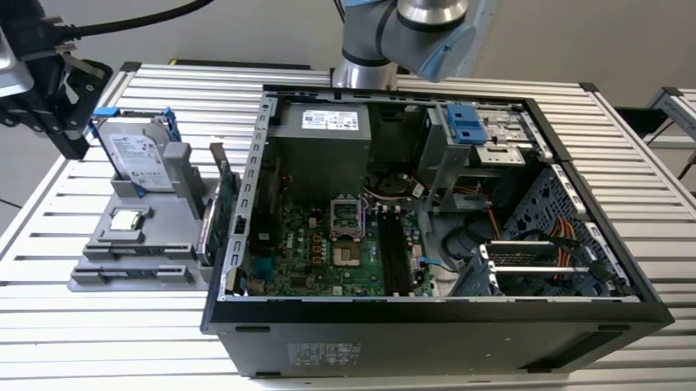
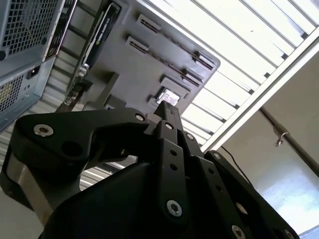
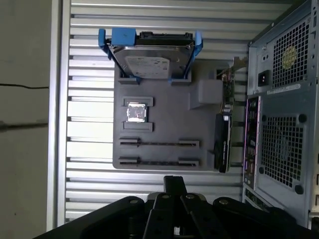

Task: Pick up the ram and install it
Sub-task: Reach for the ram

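The ram is in view. My black gripper (image 1: 72,145) hangs shut and empty beyond the exterior view's left end of the grey holder tray (image 1: 120,273), above the slatted table. In both wrist views the fingertips (image 3: 174,183) (image 2: 167,107) meet with nothing between them, short of the tray (image 3: 164,122). Two narrow slots (image 3: 159,143) on the tray's gripper-side edge each hold a ram stick. In the open computer case (image 1: 435,330), long dark memory slots (image 1: 394,252) lie on the motherboard.
A silver hard drive in a blue bracket (image 1: 136,159) stands upright on the tray, a processor chip (image 1: 129,218) lies in front of it, and a green expansion card (image 1: 223,212) stands on edge beside the case wall. The arm's base (image 1: 376,69) rises behind the case.
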{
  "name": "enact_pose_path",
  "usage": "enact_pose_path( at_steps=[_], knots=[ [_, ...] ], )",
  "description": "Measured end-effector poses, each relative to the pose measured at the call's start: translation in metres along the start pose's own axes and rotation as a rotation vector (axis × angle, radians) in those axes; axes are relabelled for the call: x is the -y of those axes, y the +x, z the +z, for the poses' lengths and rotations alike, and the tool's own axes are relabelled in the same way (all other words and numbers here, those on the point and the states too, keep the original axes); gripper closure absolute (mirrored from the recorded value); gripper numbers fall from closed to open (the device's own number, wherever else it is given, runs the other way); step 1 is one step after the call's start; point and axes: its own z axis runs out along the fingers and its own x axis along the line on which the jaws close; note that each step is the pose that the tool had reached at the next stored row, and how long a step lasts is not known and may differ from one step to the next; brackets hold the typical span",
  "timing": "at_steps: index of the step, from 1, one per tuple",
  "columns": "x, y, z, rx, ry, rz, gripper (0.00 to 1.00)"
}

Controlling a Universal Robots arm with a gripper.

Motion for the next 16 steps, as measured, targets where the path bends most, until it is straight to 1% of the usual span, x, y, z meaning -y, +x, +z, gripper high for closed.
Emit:
enact_pose_path(
  at_steps=[5, 8, 10, 16],
  knots=[
    [0.0044, 0.0001, -0.0001, -0.0002, -0.0001, 0.0, 1.0],
    [0.0052, 0.0001, -0.0002, -0.0003, -0.0001, 0.0, 1.0],
    [0.0076, 0.0001, -0.0001, -0.0002, 0.0, 0.0, 1.0],
    [0.0076, 0.0001, -0.0001, -0.0003, -0.0001, 0.0, 1.0]
  ],
)
